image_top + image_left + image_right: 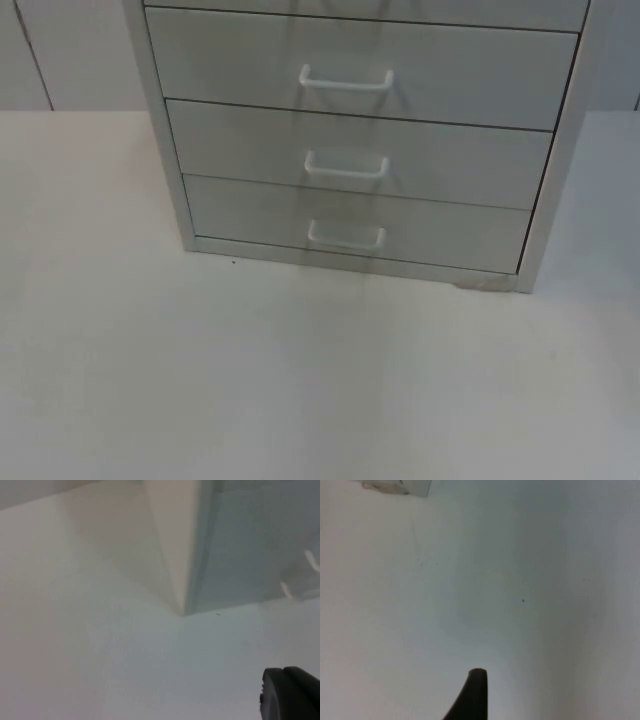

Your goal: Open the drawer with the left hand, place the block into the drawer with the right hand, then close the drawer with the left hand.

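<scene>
On white table (150,380): grey drawer cabinet (360,150); three drawers closed

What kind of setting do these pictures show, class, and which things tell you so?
Probably a lab test bench, not a home: a plain white table, one grey drawer cabinet with three shut handled drawers, and a bare partition wall behind.
</scene>
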`<state>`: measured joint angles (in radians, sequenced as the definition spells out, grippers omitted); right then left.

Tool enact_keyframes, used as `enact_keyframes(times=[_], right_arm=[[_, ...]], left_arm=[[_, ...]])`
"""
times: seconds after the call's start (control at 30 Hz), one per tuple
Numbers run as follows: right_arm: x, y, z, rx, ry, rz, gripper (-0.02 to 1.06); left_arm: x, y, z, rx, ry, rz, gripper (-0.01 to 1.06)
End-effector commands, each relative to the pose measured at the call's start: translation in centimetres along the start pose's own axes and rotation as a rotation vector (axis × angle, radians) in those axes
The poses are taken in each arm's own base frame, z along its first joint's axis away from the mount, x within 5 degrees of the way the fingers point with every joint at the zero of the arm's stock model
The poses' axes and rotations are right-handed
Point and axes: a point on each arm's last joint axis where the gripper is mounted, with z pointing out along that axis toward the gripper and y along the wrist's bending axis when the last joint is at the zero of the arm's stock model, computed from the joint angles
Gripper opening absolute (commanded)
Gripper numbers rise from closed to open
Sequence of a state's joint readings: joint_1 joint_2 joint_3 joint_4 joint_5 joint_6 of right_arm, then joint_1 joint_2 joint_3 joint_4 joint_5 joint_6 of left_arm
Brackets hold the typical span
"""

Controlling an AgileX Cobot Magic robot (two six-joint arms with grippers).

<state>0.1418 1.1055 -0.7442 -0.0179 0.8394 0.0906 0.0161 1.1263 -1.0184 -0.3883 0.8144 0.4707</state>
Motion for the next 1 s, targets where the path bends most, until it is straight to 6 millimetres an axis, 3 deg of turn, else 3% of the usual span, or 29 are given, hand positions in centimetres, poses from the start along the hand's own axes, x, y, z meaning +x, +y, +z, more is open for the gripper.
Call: enact_keyframes(times=[0.0,0.17,0.4,0.53,0.57,0.7,0.73,0.87,0.97], right_arm=[[-0.1,0.0,-0.2,0.002,-0.007,-0.010,0.82],[-0.1,0.0,-0.2,0.002,-0.007,-0.010,0.82],[-0.3,0.1,-0.6,-0.009,-0.018,0.000,0.82],[-0.4,0.1,-3.2,-0.024,-0.142,-0.018,0.82],[-0.4,0.1,-3.2,-0.024,-0.142,-0.018,0.82],[1.0,0.4,-6.5,-0.045,-0.309,-0.090,0.82],[1.0,0.4,-6.5,-0.045,-0.309,-0.090,0.82],[4.3,1.1,-10.1,-0.114,-0.548,-0.199,0.82],[6.1,0.8,-11.6,-0.122,-0.641,-0.234,0.82]], left_arm=[[0.1,0.5,-1.5,-0.022,-0.040,-0.063,0.00],[0.5,0.6,-5.7,-0.102,-0.164,-0.091,0.00],[1.6,-1.0,-9.1,-0.121,-0.225,-0.063,0.00],[3.0,-2.8,-12.4,-0.147,-0.299,-0.039,0.00],[3.0,-2.8,-12.4,-0.147,-0.299,-0.039,0.00],[5.5,-4.8,-15.9,-0.187,-0.366,0.018,0.00],[5.5,-4.8,-15.9,-0.187,-0.366,0.018,0.00],[9.0,-7.0,-19.5,-0.242,-0.468,0.024,0.00],[10.3,-7.7,-20.5,-0.248,-0.518,0.013,0.00]])
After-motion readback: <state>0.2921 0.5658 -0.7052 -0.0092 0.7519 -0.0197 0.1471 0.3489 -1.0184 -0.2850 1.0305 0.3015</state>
